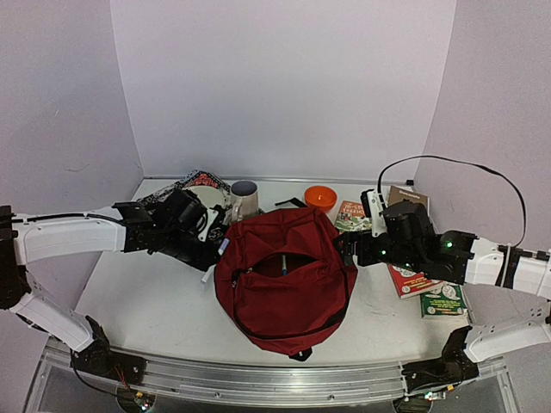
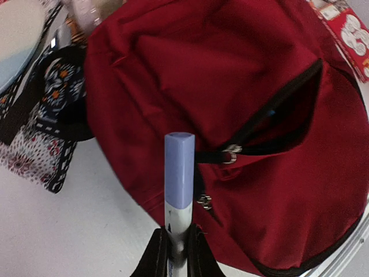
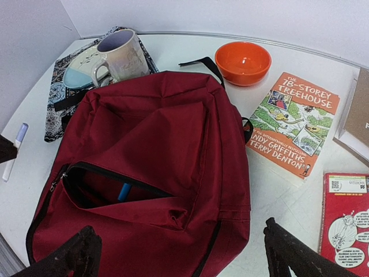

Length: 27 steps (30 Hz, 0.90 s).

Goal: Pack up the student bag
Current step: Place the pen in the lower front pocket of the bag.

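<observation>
Student bag (image 1: 284, 275) unzipped, left gripper (image 2: 177, 245) pinching probable pen (image 2: 179, 173), right gripper (image 3: 180, 231) spread

A blue pen (image 3: 124, 191) sits mostly hidden — inside the student bag (image 3: 173, 133).

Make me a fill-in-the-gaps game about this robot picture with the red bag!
The pen is gripped by the ___ end effector. The bowl is coloured ___. The student bag's front pocket is ___, not closed. The book is The 78-Storey ___.
Missing words: left, orange, open, Treehouse.
</observation>
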Tool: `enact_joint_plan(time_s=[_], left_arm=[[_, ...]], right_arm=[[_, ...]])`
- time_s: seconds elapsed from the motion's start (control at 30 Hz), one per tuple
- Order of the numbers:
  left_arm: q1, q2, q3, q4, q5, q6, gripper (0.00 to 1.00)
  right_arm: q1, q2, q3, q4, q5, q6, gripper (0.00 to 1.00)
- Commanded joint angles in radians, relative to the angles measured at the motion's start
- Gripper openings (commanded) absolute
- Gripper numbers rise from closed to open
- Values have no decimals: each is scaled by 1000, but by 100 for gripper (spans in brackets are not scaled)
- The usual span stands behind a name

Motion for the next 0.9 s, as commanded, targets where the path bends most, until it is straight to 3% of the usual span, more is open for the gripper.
enact_joint_plan(time_s=[0.0,0.53,0.87], left_arm=[[-99,-22,52,142,29,201,0],[-248,146,107,425,28,579,0],[-289,270,109,632,-52,776,0]], right_arm=[[2,-19,24,24,-2,3,98],[2,-35,11,18,-3,25,98],[2,-27,16,18,-11,32,98]])
